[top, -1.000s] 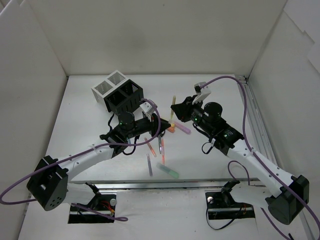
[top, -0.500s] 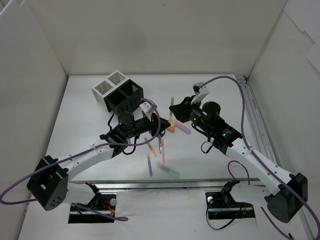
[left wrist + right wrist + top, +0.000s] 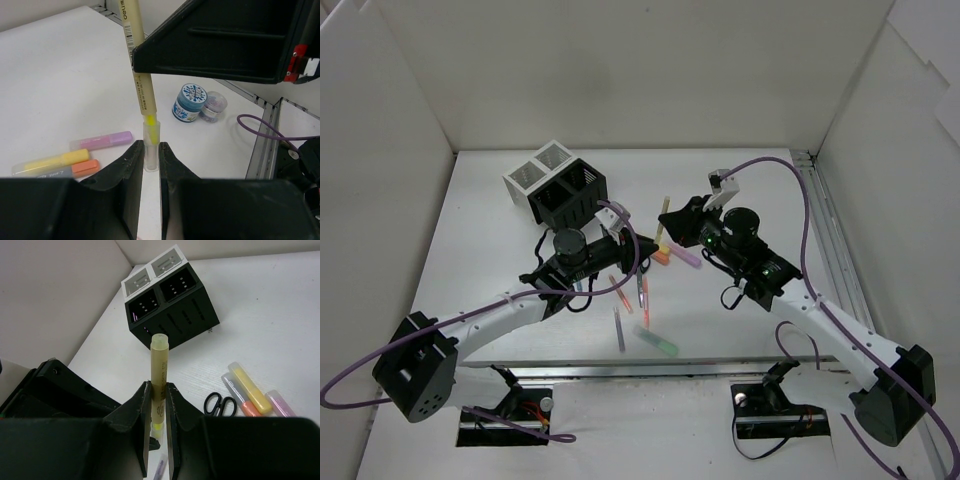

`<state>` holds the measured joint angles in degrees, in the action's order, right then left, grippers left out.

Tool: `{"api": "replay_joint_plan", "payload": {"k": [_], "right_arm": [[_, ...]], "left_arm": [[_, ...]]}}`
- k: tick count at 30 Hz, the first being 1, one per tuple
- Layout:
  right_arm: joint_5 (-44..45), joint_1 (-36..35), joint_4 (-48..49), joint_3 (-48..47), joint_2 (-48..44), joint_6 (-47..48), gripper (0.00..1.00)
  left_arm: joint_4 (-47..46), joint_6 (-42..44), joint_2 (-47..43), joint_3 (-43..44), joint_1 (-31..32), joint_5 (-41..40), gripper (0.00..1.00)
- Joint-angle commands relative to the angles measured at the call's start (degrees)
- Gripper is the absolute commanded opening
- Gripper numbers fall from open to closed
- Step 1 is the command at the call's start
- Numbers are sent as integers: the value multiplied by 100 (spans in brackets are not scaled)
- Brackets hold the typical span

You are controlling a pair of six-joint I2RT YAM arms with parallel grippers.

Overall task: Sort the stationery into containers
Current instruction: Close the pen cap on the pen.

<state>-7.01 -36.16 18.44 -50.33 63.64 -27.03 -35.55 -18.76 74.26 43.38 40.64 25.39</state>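
Observation:
My right gripper (image 3: 158, 395) is shut on a yellow highlighter (image 3: 159, 365) and holds it upright above the table. My left gripper (image 3: 151, 152) is shut on the clear cap (image 3: 151, 142) at the lower end of that same highlighter (image 3: 140, 85). In the top view the two grippers meet at mid-table around the highlighter (image 3: 664, 222). The containers (image 3: 557, 185), two white and two black mesh cups, stand at the back left and also show in the right wrist view (image 3: 167, 302). Black scissors (image 3: 220, 404) and yellow (image 3: 250, 387), orange (image 3: 240, 399) and pink (image 3: 280, 405) highlighters lie on the table.
Slim pens (image 3: 642, 295) and a purple pen (image 3: 619, 328) lie near the front with a green highlighter (image 3: 658, 343). Two small round pots, blue (image 3: 190, 102) and purple (image 3: 214, 105), sit by the right rail. White walls enclose the table.
The right gripper has moved slightly left and down with the highlighter. The left gripper has barely moved.

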Motion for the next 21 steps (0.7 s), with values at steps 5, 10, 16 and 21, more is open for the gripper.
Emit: {"api": "replay_joint_plan", "payload": {"k": [5, 10, 16, 21], "right_arm": [[138, -154, 1013, 480, 219, -225, 0], [-56, -356, 925, 392, 413, 250, 0], [279, -462, 802, 699, 255, 286, 0], [-2, -479, 582, 699, 395, 154, 0]], "left_arm": [[-1543, -171, -166, 189, -65, -157, 0], [-1175, 215, -158, 469, -65, -174, 0], [-1147, 461, -263, 567, -65, -640, 0], [-1462, 567, -429, 488, -65, -1316, 0]]}}
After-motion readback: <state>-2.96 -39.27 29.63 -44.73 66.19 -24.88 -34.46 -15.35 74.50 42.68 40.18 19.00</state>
